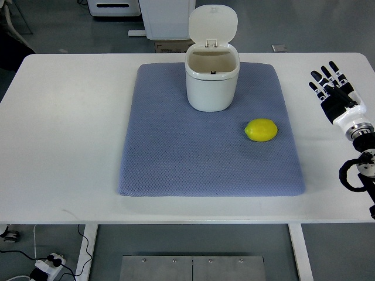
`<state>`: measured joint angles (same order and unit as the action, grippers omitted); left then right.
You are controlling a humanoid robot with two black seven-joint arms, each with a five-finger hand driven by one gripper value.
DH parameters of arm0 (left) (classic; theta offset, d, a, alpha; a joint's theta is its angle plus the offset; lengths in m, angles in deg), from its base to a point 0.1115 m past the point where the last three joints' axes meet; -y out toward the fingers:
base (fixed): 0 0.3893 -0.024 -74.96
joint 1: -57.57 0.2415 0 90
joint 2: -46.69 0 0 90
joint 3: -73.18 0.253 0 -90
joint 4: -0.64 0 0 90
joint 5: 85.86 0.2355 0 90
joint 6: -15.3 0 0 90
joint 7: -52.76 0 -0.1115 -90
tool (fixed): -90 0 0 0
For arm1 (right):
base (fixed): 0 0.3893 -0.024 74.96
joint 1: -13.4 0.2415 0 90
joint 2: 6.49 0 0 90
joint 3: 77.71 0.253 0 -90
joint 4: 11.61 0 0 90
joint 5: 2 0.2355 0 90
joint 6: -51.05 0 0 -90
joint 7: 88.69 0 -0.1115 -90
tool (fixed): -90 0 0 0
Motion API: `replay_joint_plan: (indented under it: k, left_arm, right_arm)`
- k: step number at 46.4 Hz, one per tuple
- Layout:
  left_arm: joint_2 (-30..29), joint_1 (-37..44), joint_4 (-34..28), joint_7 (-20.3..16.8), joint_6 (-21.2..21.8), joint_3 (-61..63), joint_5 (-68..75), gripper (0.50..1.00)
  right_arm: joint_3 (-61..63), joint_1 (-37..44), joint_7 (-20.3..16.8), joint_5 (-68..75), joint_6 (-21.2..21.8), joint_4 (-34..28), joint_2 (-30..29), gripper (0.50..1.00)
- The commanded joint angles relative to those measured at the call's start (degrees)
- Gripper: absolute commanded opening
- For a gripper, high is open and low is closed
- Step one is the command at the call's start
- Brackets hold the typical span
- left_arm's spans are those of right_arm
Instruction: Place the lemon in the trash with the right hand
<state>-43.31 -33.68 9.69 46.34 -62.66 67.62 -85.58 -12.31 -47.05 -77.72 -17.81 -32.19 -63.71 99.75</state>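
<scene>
I am holding my right hand [334, 88] out over the right side of the white desk [64, 146], well apart from everything else on it. The arm is coming in from the right edge of the view, with a loop of black cable hanging beside the wrist. The fingers [324, 75] are pointing away from me toward the far edge of the desk, stretched out straight and slightly fanned, and they are gripping nothing. The hand is sitting off the mat, over bare desk.

The lemon [261, 130] is lying on the blue-grey mat [170, 158], in the right half of it and near its right edge. It is resting on its side with its long axis running left to right, and nothing is touching it. It is sitting between my hand and the middle of the mat, closer to me than the trash bin and a little to the right of it.

The trash bin [212, 82] is standing upright on the far part of the mat, close to the mat's far edge and roughly centred left to right. It is white, and its lid [213, 24] is standing flipped up and back on its hinge, so the opening is facing up. The lemon and the bin are near each other but not touching.
</scene>
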Motion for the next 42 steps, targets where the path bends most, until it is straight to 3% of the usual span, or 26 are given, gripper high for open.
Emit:
replay_joint_plan:
  k: [1,42]
  left_arm:
    - [0.00,-0.06,0.00,-0.08,0.00,-0.15,-0.02,1.000]
    - [0.00,0.37,0.00,-0.08,0.00,-0.15,-0.11,1.000]
  right_arm:
    - [-0.01,-0.02,0.01,0.00,0.00,0.07,-0.06,1.000]
    - [0.08,0.16,0.01,0.08,0.00,0.42,-0.15,1.000]
